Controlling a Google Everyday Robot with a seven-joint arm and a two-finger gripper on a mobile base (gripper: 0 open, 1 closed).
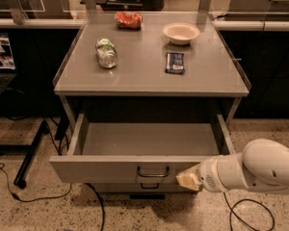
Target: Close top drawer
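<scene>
The top drawer is a wide grey metal drawer pulled well out from under the cabinet top. Its shallow tray holds nothing. A small dark wire handle sits at the middle of its flat front panel. My gripper comes in from the lower right on a white arm. Its yellowish tip is against the front panel, just right of the handle. A lower drawer's handle peeks out below.
On the cabinet top lie a metal drink can on its side, a red snack bag, a white bowl and a dark blue packet. Cables trail on the speckled floor. A black stand leg is at the left.
</scene>
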